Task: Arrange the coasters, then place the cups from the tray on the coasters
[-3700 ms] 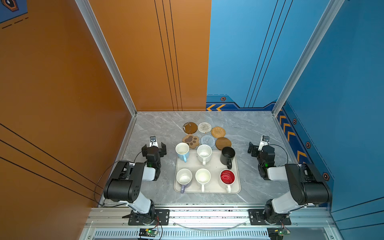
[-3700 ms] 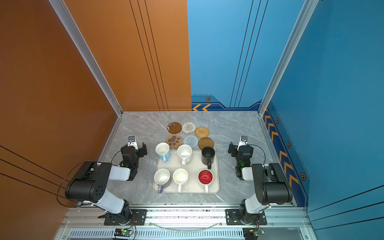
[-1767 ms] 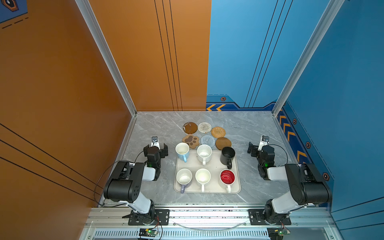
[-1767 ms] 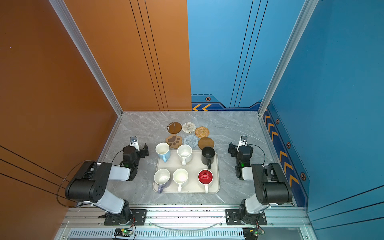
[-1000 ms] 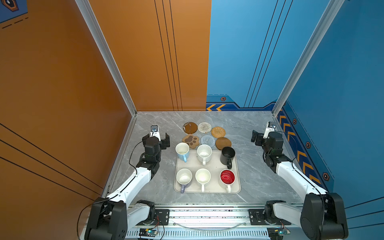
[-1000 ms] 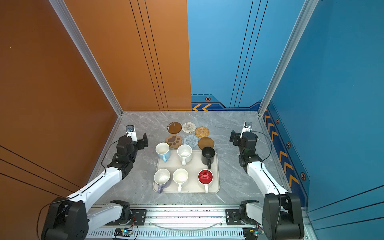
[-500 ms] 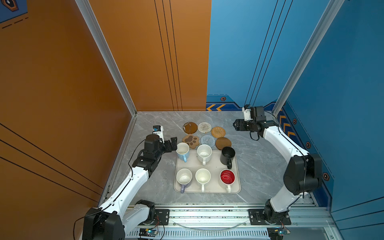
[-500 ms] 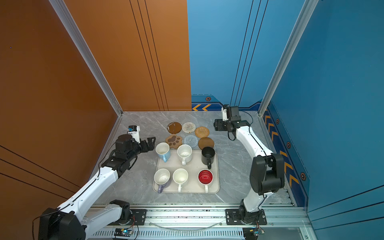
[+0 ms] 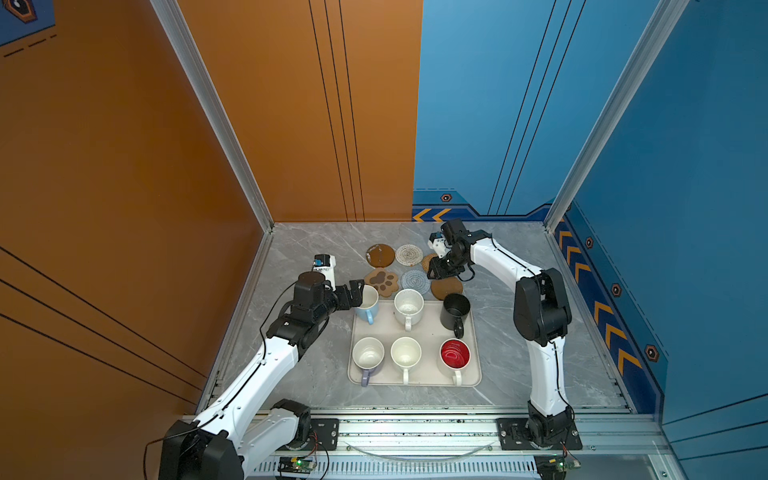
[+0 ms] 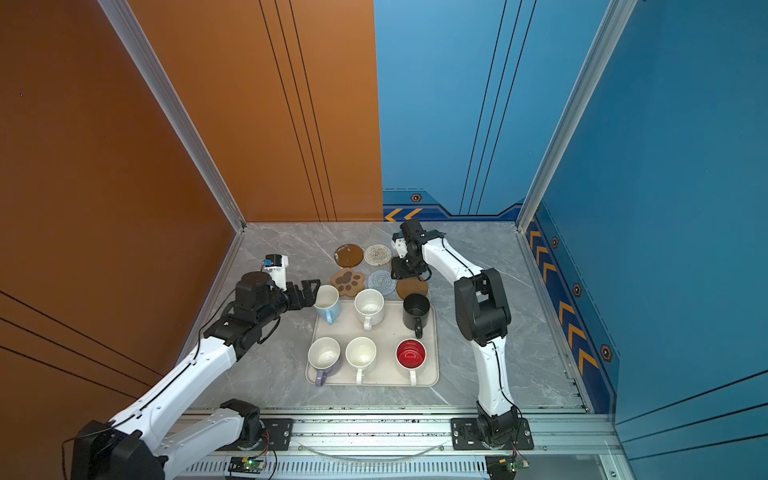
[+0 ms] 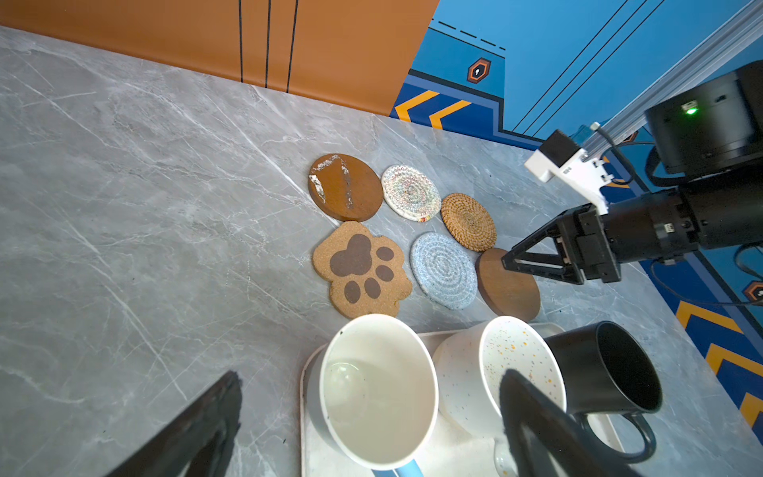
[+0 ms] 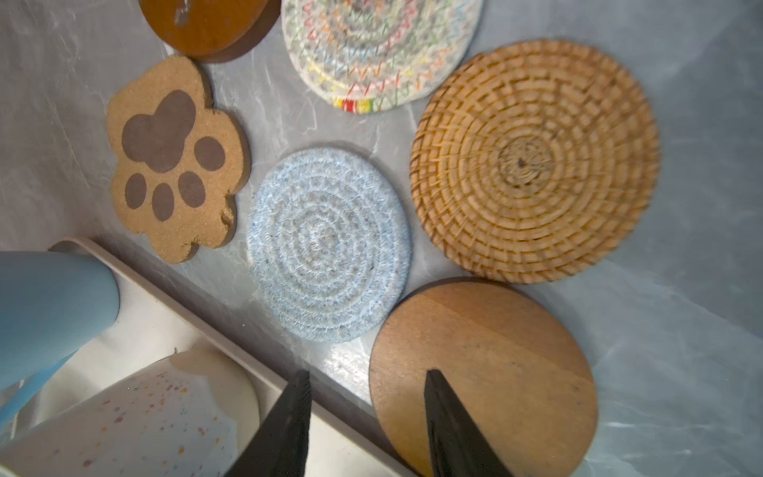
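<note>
While my left gripper gapes wide just at 9 o'clock of the light blue mug (whether it touches the rim I cannot tell), my right gripper hangs over the left edge of a brown disc, its jaws narrow and empty. That disc lies at 5 o'clock in the cluster of six coasters, which sits on the surface at 12 o'clock of the tray. All six cups stand on the tray, the blue one in its 10 o'clock corner.
</note>
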`<move>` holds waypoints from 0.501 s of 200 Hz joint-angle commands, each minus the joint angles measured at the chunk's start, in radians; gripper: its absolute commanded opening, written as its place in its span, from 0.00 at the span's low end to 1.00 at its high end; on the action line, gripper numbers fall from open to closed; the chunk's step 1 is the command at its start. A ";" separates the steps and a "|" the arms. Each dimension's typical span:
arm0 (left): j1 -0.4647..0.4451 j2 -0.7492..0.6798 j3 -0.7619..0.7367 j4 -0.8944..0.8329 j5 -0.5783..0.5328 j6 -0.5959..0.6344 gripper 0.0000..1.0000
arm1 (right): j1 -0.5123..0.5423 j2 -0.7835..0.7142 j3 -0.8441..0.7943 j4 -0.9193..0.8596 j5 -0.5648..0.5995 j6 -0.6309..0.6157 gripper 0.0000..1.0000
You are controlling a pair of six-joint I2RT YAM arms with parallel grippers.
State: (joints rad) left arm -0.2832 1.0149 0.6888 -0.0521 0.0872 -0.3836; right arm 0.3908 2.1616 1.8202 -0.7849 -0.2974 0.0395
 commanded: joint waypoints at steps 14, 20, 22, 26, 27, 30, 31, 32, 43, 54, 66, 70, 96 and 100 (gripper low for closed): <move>-0.016 -0.044 0.007 -0.057 -0.027 0.002 0.98 | 0.012 0.054 0.066 -0.129 -0.029 -0.034 0.24; -0.015 -0.049 0.006 -0.059 -0.029 0.002 0.98 | 0.013 0.061 0.068 -0.136 -0.032 -0.035 0.20; -0.016 -0.051 0.006 -0.058 -0.030 0.003 0.98 | 0.013 0.063 0.068 -0.137 -0.033 -0.034 0.19; -0.016 -0.055 0.005 -0.059 -0.032 0.003 0.98 | 0.013 0.067 0.067 -0.139 -0.037 -0.033 0.17; -0.015 -0.056 0.004 -0.059 -0.033 0.004 0.98 | 0.013 0.068 0.068 -0.139 -0.038 -0.033 0.16; -0.016 -0.058 0.005 -0.060 -0.034 0.003 0.98 | 0.013 0.068 0.068 -0.140 -0.040 -0.032 0.14; -0.016 -0.059 0.004 -0.060 -0.035 0.004 0.98 | 0.013 0.069 0.068 -0.140 -0.042 -0.032 0.14; -0.016 -0.061 0.003 -0.060 -0.035 0.004 0.98 | 0.013 0.071 0.068 -0.139 -0.045 -0.031 0.12; -0.018 -0.066 0.001 -0.059 -0.038 0.003 0.98 | 0.013 0.080 0.069 -0.142 -0.061 -0.028 0.07; -0.020 -0.071 -0.001 -0.059 -0.038 0.001 0.98 | 0.016 0.093 0.073 -0.143 -0.077 -0.025 0.02; -0.020 -0.073 -0.004 -0.059 -0.041 -0.001 0.98 | 0.020 0.106 0.082 -0.148 -0.083 -0.024 0.00; -0.022 -0.073 -0.004 -0.059 -0.041 -0.001 0.98 | 0.022 0.110 0.084 -0.151 -0.084 -0.025 0.00; -0.024 -0.075 -0.006 -0.060 -0.041 -0.003 0.98 | 0.029 0.127 0.096 -0.152 -0.096 -0.020 0.00; -0.024 -0.076 -0.007 -0.060 -0.042 -0.004 0.98 | 0.029 0.128 0.097 -0.151 -0.097 -0.017 0.00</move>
State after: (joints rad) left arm -0.2966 0.9546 0.6888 -0.0986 0.0635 -0.3836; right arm 0.4072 2.2753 1.8790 -0.8913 -0.3626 0.0189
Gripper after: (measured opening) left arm 0.977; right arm 0.050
